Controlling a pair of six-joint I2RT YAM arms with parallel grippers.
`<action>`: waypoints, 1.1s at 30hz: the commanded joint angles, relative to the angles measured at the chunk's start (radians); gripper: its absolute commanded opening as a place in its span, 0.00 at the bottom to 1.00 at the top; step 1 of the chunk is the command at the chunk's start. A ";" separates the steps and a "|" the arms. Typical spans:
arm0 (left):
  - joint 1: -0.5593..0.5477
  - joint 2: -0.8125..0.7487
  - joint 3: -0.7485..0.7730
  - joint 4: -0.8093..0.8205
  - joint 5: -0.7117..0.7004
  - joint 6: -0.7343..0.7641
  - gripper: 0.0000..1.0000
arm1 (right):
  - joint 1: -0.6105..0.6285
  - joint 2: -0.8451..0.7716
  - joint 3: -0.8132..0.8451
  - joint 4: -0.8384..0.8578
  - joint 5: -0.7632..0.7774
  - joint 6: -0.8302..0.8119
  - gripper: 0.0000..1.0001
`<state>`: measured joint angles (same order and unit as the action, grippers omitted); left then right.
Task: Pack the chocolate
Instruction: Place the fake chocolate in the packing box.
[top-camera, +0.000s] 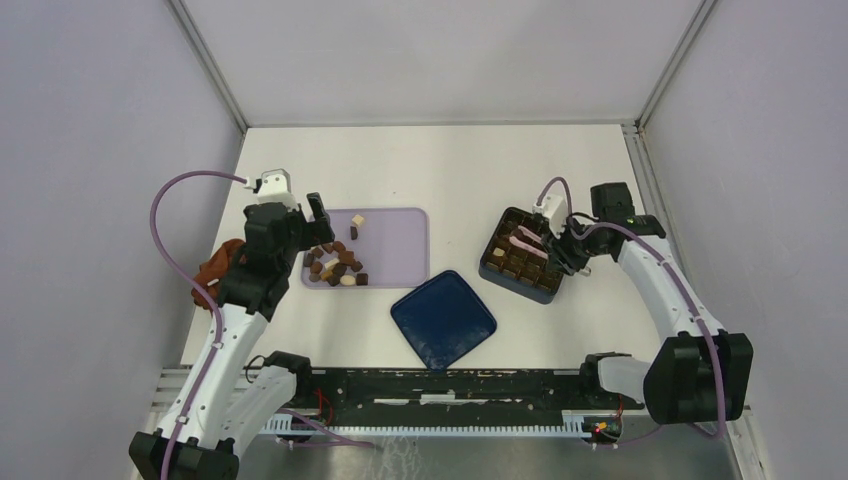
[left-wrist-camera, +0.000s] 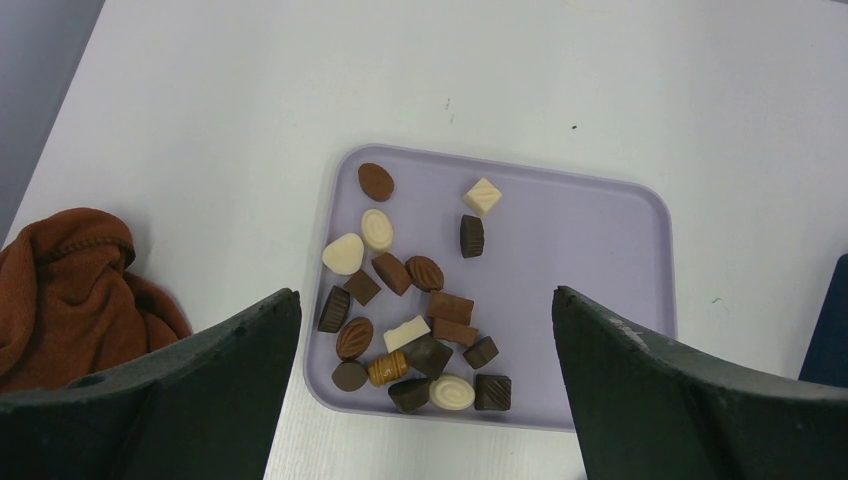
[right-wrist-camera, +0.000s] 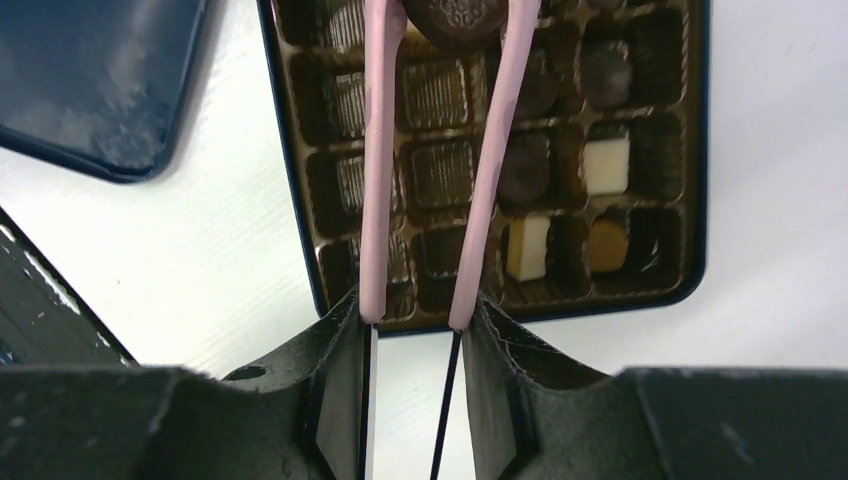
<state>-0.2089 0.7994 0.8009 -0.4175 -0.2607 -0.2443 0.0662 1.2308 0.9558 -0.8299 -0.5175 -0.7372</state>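
You are clenching the right gripper (right-wrist-camera: 415, 320) on the tongs (right-wrist-camera: 380, 150), pinching one probably light, slick, easily dented chocolate (right-wrist-camera: 455, 18) by its sides over the box (right-wrist-camera: 696, 180), while the left gripper (left-wrist-camera: 425, 297) is hanging released above loose pieces (left-wrist-camera: 405, 332) on the left tray (left-wrist-camera: 600, 250).
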 joint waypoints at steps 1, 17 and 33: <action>0.006 -0.009 0.000 0.022 0.005 0.039 1.00 | -0.036 -0.047 -0.062 -0.003 -0.010 -0.066 0.22; 0.006 -0.012 0.001 0.023 0.016 0.040 1.00 | -0.045 0.034 -0.106 0.051 0.017 -0.079 0.27; 0.006 -0.014 0.001 0.023 0.021 0.039 1.00 | -0.045 0.095 -0.097 0.082 0.033 -0.070 0.45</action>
<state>-0.2089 0.7986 0.8005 -0.4171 -0.2527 -0.2443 0.0242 1.3178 0.8333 -0.7753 -0.4862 -0.8017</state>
